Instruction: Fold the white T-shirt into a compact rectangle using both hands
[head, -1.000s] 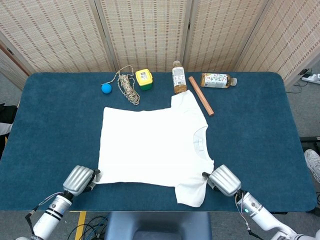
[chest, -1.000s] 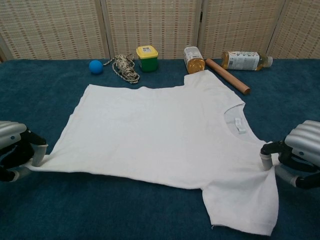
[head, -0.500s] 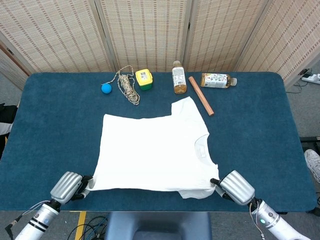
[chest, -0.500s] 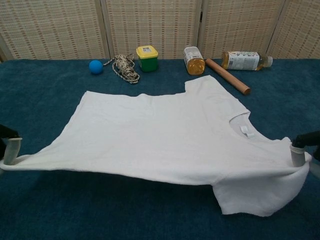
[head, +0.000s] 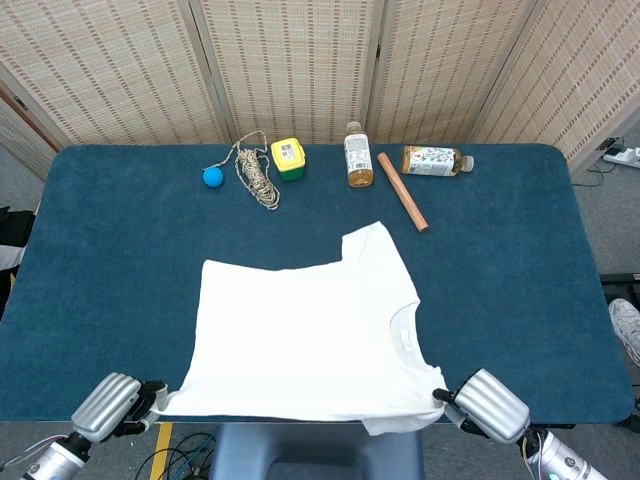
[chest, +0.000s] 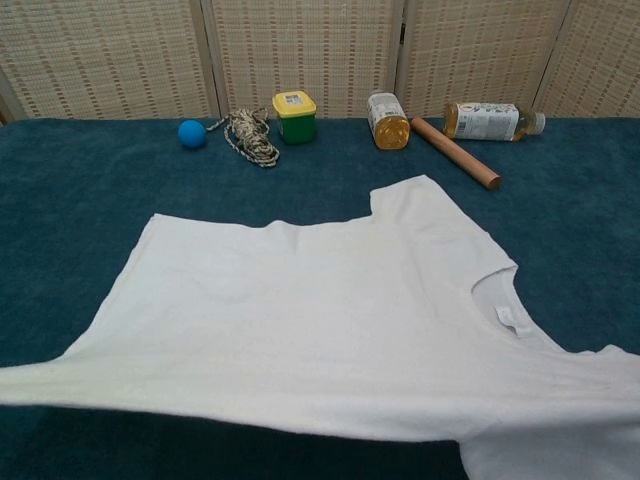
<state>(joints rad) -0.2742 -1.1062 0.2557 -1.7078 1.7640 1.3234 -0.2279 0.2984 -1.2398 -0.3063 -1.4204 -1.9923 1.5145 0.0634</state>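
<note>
While both hands pinch it, T-shirt (head: 310, 340) lies crosswise (collar rightward).

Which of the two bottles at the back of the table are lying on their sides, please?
The bottle nearer the right edge, beyond the wooden stick, lies sideways; the other bottle lies on its side too.

The left hand (head: 118, 403) was a ribbed, silver-grey metallic shell with black parts between its fingers and pale tips; the right hand (head: 489, 406) matched it, silver and ridged across the back, with dark fittings at the finger side; each sat on a white, cylindrical forearm banded in black at the wrist; thin dark cables trailed beside the left forearm.
</note>
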